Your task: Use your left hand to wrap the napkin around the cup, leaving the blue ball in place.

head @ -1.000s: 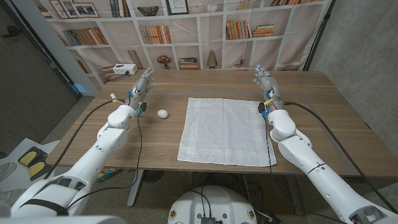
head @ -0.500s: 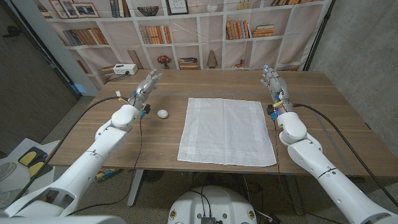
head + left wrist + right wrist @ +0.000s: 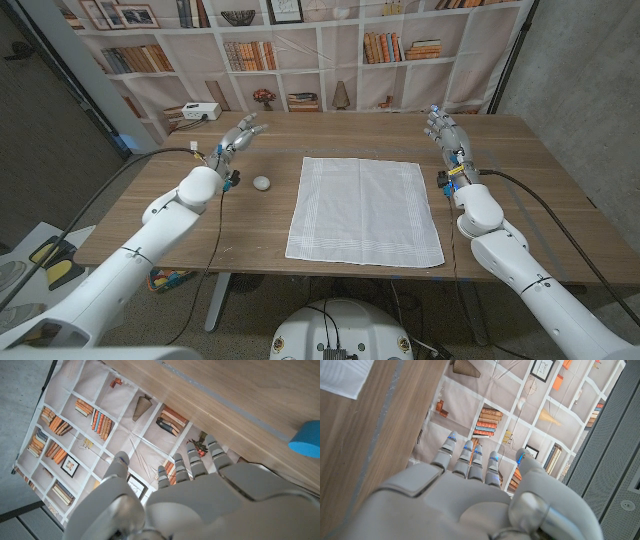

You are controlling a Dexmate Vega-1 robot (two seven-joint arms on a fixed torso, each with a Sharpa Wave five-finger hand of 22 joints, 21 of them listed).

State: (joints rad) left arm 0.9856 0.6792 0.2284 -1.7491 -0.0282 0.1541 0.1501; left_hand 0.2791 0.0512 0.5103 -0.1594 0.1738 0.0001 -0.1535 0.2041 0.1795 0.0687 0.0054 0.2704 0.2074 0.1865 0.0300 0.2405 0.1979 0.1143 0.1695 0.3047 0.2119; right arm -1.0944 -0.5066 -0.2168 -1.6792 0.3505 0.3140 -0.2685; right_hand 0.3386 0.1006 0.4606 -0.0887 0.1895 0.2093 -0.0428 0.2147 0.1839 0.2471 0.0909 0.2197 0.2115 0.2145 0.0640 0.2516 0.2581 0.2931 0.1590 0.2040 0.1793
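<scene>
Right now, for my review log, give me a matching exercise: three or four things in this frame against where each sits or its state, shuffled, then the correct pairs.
Things:
1. napkin
2. small pale round object
3. left hand
4. right hand

Places or states:
A. raised, fingers apart, holding nothing, near the table's right far corner
B. spread flat at the table's middle
C. on the table between the napkin and the left arm
D. raised, fingers apart, holding nothing, beyond the pale object

Pairs: 1-B, 2-C, 3-D, 4-A
</scene>
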